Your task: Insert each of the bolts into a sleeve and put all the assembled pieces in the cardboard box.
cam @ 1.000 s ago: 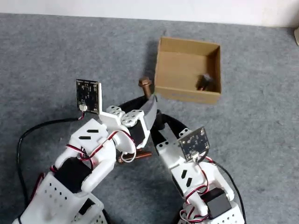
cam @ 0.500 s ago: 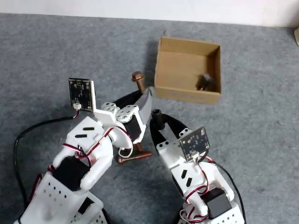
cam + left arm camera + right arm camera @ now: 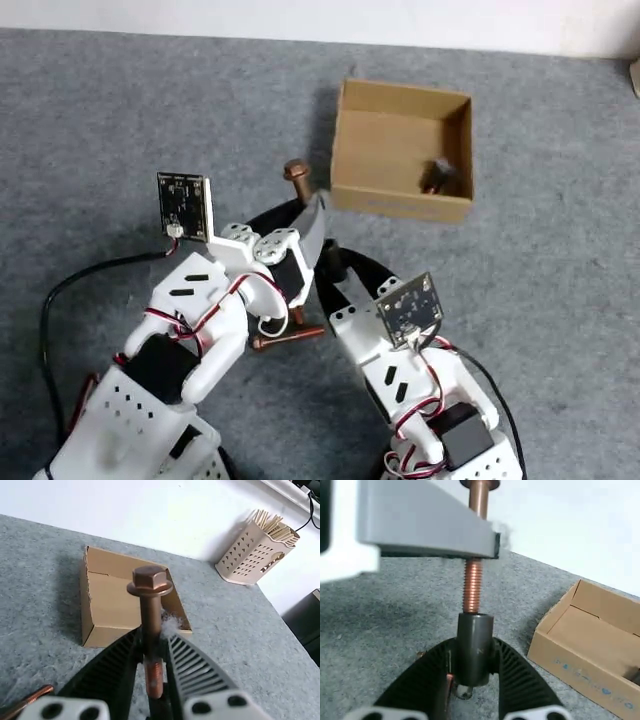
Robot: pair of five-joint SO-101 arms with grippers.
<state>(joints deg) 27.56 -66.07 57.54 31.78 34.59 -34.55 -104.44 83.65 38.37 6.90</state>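
Note:
My left gripper (image 3: 151,639) is shut on the shank of a copper bolt (image 3: 149,607), held upright with its hex head (image 3: 295,170) up. Right under it, my right gripper (image 3: 475,647) is shut on a dark sleeve (image 3: 475,630). The bolt's threaded end (image 3: 472,587) reaches the sleeve's mouth. In the high view the left gripper (image 3: 312,225) lies over the right gripper (image 3: 335,265), close to the cardboard box (image 3: 400,205). A dark assembled piece (image 3: 437,177) lies in the box's right corner. A second copper bolt (image 3: 288,337) lies flat on the carpet between the arms.
Grey carpet covers the table. A beige perforated holder (image 3: 257,547) full of sticks stands far off by the wall. The box's open top (image 3: 107,605) faces up, just beyond the held bolt.
The left arm swung the bolt slightly left and away from the box. The right gripper then brought the sleeve in under the bolt's tip.

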